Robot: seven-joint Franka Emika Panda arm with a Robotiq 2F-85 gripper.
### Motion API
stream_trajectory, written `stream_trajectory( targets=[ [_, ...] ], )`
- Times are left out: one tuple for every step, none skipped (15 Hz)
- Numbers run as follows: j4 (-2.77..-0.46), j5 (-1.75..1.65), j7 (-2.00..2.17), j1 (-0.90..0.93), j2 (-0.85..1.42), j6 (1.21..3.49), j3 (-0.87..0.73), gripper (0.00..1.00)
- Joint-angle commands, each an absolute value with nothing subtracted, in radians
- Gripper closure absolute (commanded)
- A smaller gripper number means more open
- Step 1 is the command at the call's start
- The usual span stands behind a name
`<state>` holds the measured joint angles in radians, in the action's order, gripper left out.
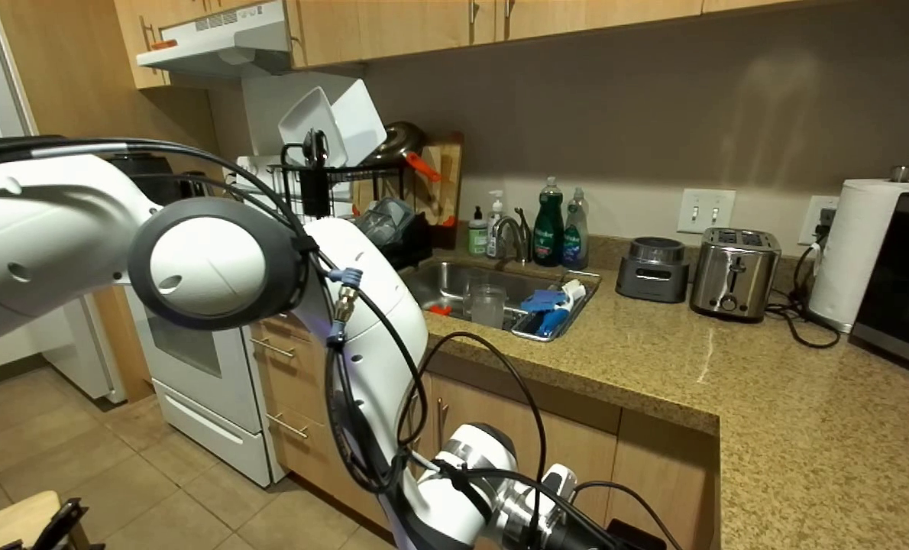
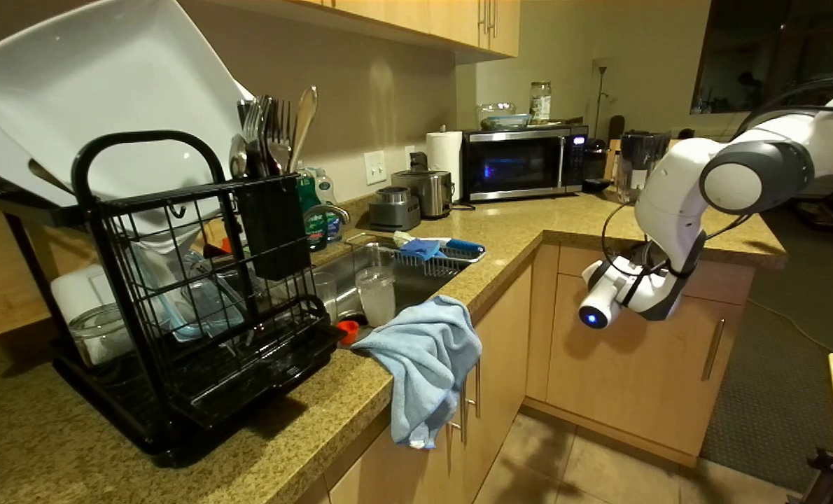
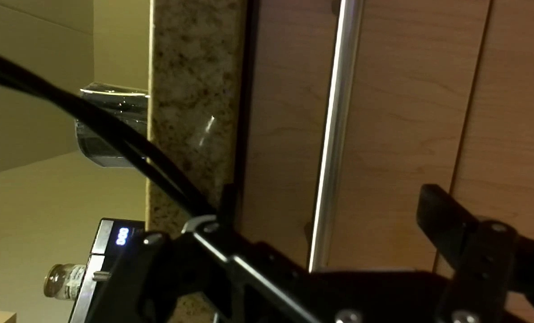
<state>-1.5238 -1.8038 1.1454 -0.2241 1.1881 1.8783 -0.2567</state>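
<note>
My gripper [image 3: 330,197] is open and empty in the wrist view, its two black fingers wide apart. A long silver bar handle [image 3: 339,103] on a light wood drawer front [image 3: 285,112] runs between the fingers. I see no contact with it; how far the fingertips are from it is unclear. A thin seam separates this front from a lower wood panel [image 3: 509,112]. In an exterior view the arm [image 1: 370,305] reaches down in front of the counter, the gripper mostly cut off at the bottom. In an exterior view the arm's wrist [image 2: 633,290] hides the gripper.
The granite counter edge [image 3: 195,98] is beside the left finger. Black cables [image 3: 101,119] cross the wrist view. A dark pitcher [image 2: 637,168], microwave [image 2: 518,168] and toaster [image 1: 733,273] stand on the counter. A dish rack [image 2: 273,224] and blue towel [image 2: 430,364] are by the sink.
</note>
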Motion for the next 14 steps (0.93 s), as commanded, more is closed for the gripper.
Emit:
stream_trajectory(
  targets=[
    [-1.523, -1.859, 1.137, -0.244, 1.187, 1.895, -0.235, 0.00],
    [-1.522, -1.865, 1.136, -0.245, 1.189, 1.897, -0.231, 0.00],
    [-1.521, -1.869, 1.135, -0.246, 1.191, 1.898, -0.229, 0.00],
    [-1.521, -1.875, 1.134, -0.247, 1.192, 1.900, -0.227, 0.00],
    [-1.518, -1.881, 1.129, -0.249, 1.195, 1.903, -0.224, 0.00],
    [-1.517, -1.884, 1.126, -0.252, 1.198, 1.905, -0.222, 0.00],
    [-1.515, -1.888, 1.125, -0.254, 1.200, 1.907, -0.220, 0.00],
    [-1.514, -1.889, 1.120, -0.258, 1.203, 1.911, -0.218, 0.00],
    [-1.513, -1.885, 1.109, -0.263, 1.203, 1.917, -0.214, 0.00],
    [-1.510, -1.885, 1.108, -0.265, 1.205, 1.921, -0.213, 0.00],
    [-1.507, -1.881, 1.101, -0.269, 1.206, 1.926, -0.210, 0.00],
    [-1.503, -1.877, 1.095, -0.274, 1.206, 1.932, -0.208, 0.00],
    [-1.495, -1.875, 1.086, -0.280, 1.208, 1.937, -0.206, 0.00],
    [-1.490, -1.873, 1.077, -0.285, 1.208, 1.944, -0.207, 0.00]
  ],
)
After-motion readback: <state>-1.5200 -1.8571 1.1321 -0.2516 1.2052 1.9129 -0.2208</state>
